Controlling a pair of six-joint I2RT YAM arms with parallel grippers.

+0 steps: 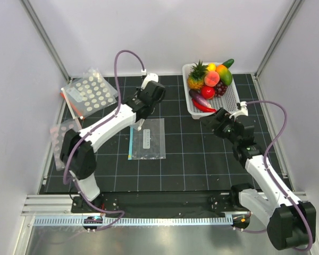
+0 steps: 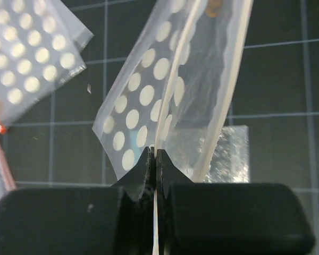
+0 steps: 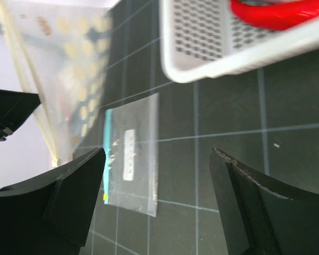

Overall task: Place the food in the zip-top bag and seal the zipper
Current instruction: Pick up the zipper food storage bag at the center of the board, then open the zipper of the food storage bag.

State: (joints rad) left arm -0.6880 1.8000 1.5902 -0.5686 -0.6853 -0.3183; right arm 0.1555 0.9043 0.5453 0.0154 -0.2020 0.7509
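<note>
White walls (image 1: 165, 32) box in a black, grid-lined surface (image 1: 191, 159). Over its middle, just on the 12 o'clock side of a plain clear bag (image 1: 147, 139) lying flat, the left claw (image 2: 155, 159) is fully closed. Its two black fingertips pinch an edge of the zip-top bag (image 2: 143, 95). The dotted film stands out of the grip and fans away from the wrist camera, lifted clear of the mat. The pale zipper (image 2: 173, 74) strip runs straight out from between the fingertips. The right claw (image 3: 158, 159) is spread wide with nothing between its fingers and touches nothing. It hangs near the 7 o'clock corner of a white basket (image 1: 231, 101) that sits at 1 o'clock on the surface. All the food lies in that basket. The pineapple (image 1: 196, 77) is at its 11 o'clock corner and the red fruit (image 1: 207, 92) near the middle. The eggplant (image 1: 198, 96) is just beside the fruit at 9 o'clock, and the chili pepper (image 1: 204, 108) lies along the 6 o'clock edge. A spare dotted bag (image 1: 90, 93) lies at 10 o'clock on the surface and a second dotted bag (image 1: 61, 135) at 9 o'clock.
</note>
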